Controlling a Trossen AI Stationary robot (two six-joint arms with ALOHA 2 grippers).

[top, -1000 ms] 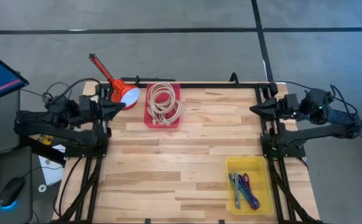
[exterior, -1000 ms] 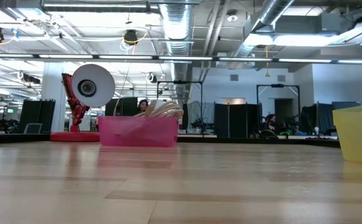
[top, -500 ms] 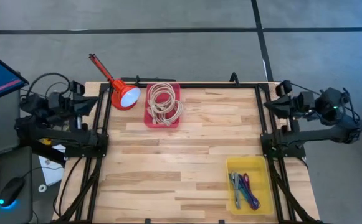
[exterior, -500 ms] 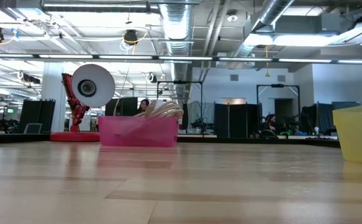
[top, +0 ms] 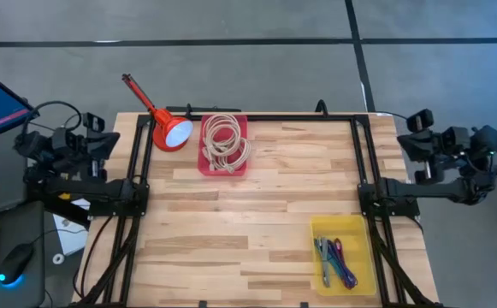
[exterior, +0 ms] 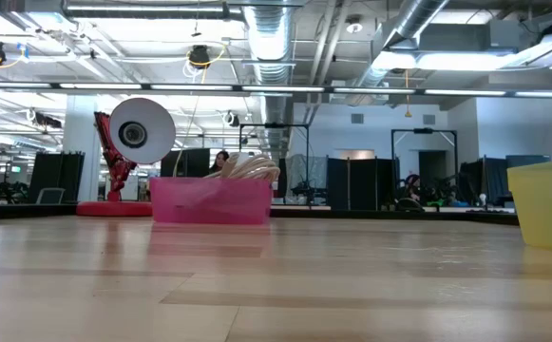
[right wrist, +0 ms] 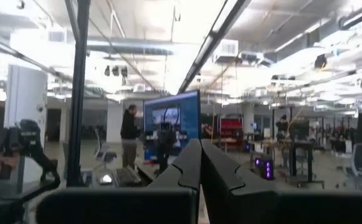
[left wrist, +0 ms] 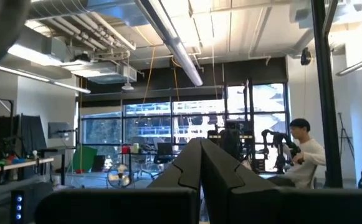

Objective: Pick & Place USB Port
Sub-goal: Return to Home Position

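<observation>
No USB port can be picked out in these views. A yellow bin point(top: 340, 253) at the table's near right holds several coloured cables point(top: 337, 257). At the far middle, a pink bin point(top: 223, 145) holds a coiled beige cord point(top: 224, 139). My left gripper point(top: 109, 140) is drawn back past the table's left edge. It is shut and empty, and its fingers point(left wrist: 193, 163) point slightly upward into the room. My right gripper point(top: 405, 144) is drawn back past the right edge, also shut and empty, its fingers point(right wrist: 193, 163) tipped up.
A red desk lamp point(top: 159, 121) stands at the table's far left corner, next to the pink bin point(exterior: 211, 200). Black frame posts rise at both side edges point(top: 137, 188) point(top: 369, 192). The yellow bin point(exterior: 544, 204) shows at the right in the low view. People are in the room beyond.
Both arms have pulled back off the table. The left gripper has gone outward past the left edge and the right gripper outward past the right edge. Both have tipped upward and stayed shut. Nothing on the table has moved.
</observation>
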